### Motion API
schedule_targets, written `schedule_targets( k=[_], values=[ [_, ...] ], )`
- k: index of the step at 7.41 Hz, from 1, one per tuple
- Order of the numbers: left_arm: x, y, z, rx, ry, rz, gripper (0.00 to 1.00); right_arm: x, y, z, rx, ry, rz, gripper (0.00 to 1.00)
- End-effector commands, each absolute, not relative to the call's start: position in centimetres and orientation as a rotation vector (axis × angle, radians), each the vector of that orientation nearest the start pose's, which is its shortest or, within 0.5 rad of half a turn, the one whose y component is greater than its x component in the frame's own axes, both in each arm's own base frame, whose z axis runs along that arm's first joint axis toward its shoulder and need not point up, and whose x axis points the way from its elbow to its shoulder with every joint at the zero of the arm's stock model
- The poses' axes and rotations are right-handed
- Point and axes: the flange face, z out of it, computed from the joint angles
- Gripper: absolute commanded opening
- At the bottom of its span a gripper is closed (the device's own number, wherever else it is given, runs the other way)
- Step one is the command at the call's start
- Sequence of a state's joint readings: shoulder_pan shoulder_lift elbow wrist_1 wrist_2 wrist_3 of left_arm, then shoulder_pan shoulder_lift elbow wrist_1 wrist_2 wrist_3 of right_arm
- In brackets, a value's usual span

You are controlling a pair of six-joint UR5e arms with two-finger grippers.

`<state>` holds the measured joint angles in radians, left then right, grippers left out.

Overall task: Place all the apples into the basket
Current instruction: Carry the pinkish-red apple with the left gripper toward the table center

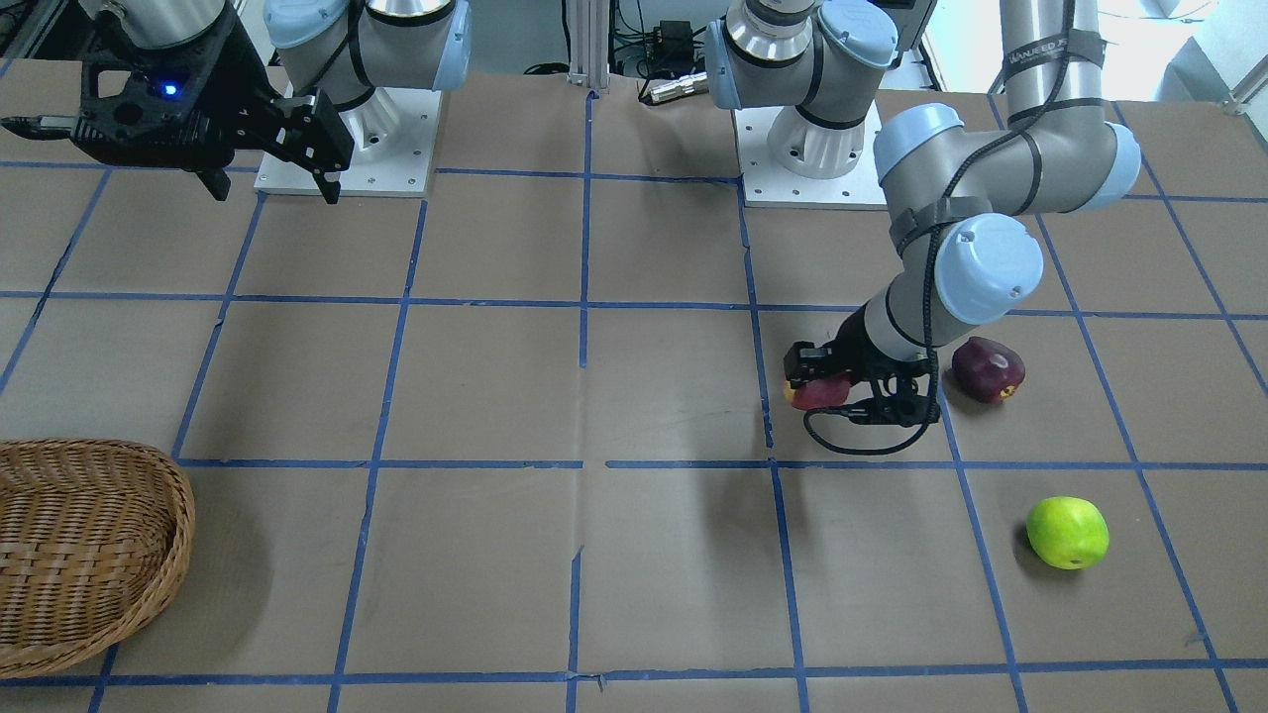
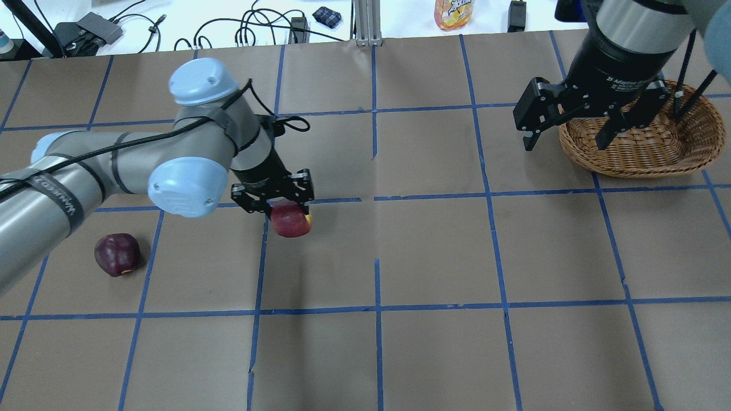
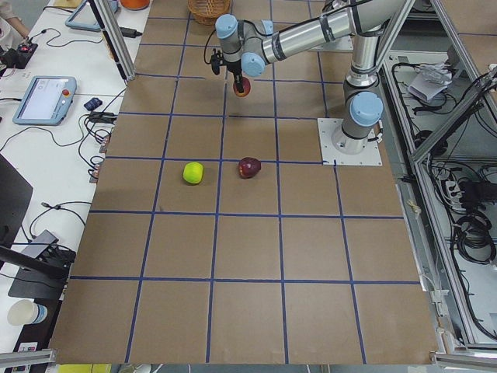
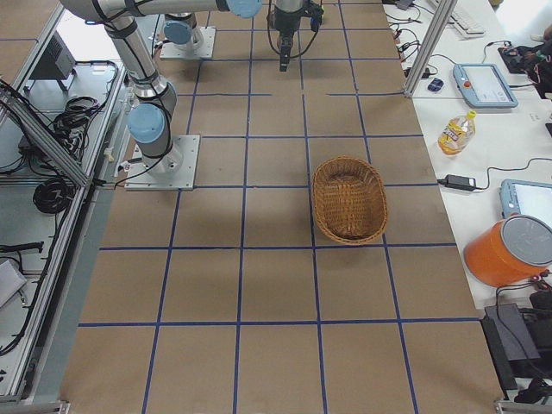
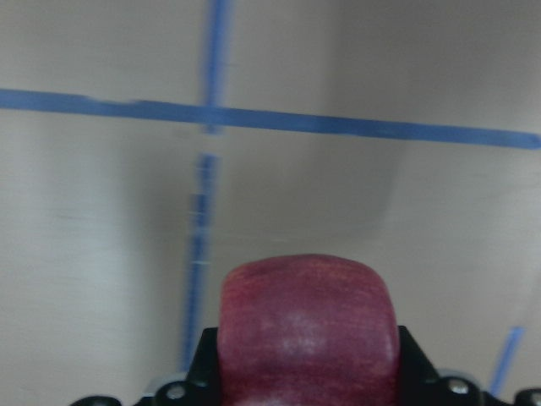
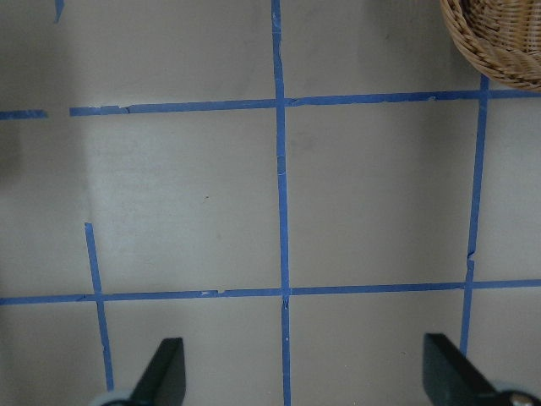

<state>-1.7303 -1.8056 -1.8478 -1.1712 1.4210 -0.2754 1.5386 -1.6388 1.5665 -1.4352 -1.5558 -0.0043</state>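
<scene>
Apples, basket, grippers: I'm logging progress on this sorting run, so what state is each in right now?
Red apple with yellowish end: clamped in the left gripper.
Dark maroon apple: lying free on the table.
Lime green apple: lying free on the table.
Oval light-brown wicker basket: holds no apple.
Left gripper: shut on the red apple.
Right gripper: open, empty.

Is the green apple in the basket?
No, the green apple lies on the table, far from the basket.
</scene>
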Motion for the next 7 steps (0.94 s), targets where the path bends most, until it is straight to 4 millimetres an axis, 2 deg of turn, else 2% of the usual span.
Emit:
schedule_targets(
  k=[1, 2, 4, 5, 6, 7],
  values=[
    [-32.5, -48.0, 28.5, -0.116, 3.265, 0.155, 0.00, 12.0, -45.8, 49.5, 0.046, 3.122, 0.129, 1.00],
    [-35.4, -47.3, 27.7, -0.030, 3.283, 0.086, 0.00, 12.0, -46.0, 49.6, 0.070, 3.123, 0.103, 1.00],
    [-37.8, -47.4, 24.9, 0.037, 3.301, 0.010, 0.00, 12.0, -46.0, 49.6, 0.054, 3.123, 0.103, 1.00],
    [-38.5, -47.7, 23.7, 0.072, 3.304, -0.013, 0.13, 12.0, -46.0, 49.6, 0.044, 3.124, 0.107, 1.00],
    [-38.6, -48.1, 23.4, 0.071, 3.304, -0.041, 0.75, 11.9, -46.1, 49.6, 0.056, 3.123, 0.100, 1.00],
    [-38.6, -48.2, 23.7, 0.067, 3.303, -0.055, 1.00, 11.9, -46.1, 49.4, 0.058, 3.123, 0.107, 1.00]
  ],
)
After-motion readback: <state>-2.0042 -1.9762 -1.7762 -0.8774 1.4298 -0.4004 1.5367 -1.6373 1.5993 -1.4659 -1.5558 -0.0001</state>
